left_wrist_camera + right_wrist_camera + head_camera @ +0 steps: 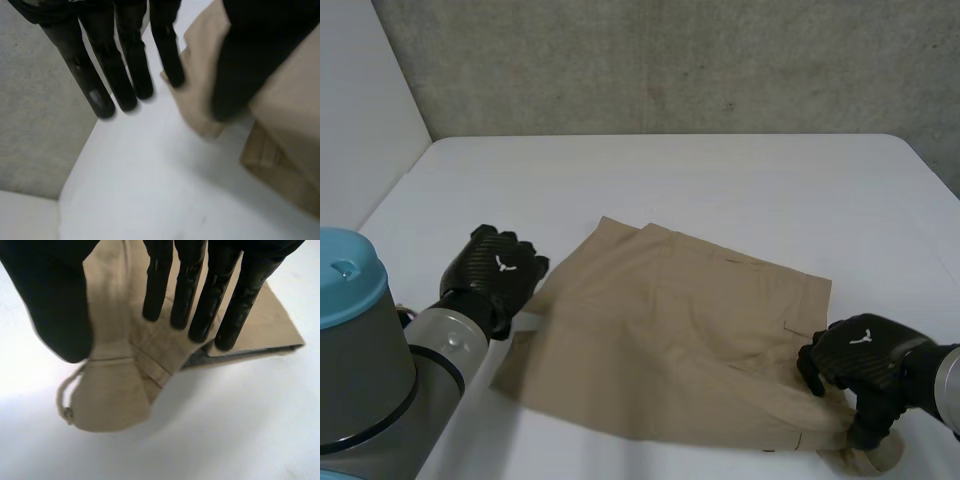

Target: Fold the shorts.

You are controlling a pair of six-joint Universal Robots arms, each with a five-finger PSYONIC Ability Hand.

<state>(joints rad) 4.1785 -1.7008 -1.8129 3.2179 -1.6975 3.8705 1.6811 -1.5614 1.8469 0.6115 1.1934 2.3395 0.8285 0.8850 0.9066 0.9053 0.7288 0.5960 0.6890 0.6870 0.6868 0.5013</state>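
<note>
While the shorts [690, 335] are lying flat on the near-middle of the white table [740, 175], the two hands are sitting at opposite ends of them. They are looking doubled over, one leg stacked on the other, with the hems pointing to the robot's left and the waistband [150, 365] to its right.

At the hem end the left hand [498, 268] is hovering by the edge. Its fingers [125, 85] are stretching out straight and close together, mostly over bare table, with one tip reaching the cloth edge. Its thumb [250, 65] is hanging over a hem corner, not pinching as far as I'm seeing.

Over the near waistband corner the right hand [860, 358] is hovering, fingers [185, 295] straight and slightly spread, thumb [55, 305] standing apart, gripping nothing. A drawstring [62, 402] is looping out of the waistband under its palm.

Handling, judging by looks:
- Feel: thin, light, limp cloth. Likely sagging and creasing when lifted; not fragile, not slippery.
- Waistband end: the thicker seam is looking like the firmer spot for pinching.
- Hem end: best taking both stacked layers together, or they may be sliding apart.
- Risk: the drawstring could be snagging a finger.

Around the shorts the table is showing bare white, with a grey wall [670, 60] well behind. Nothing is blocking a fold.
</note>
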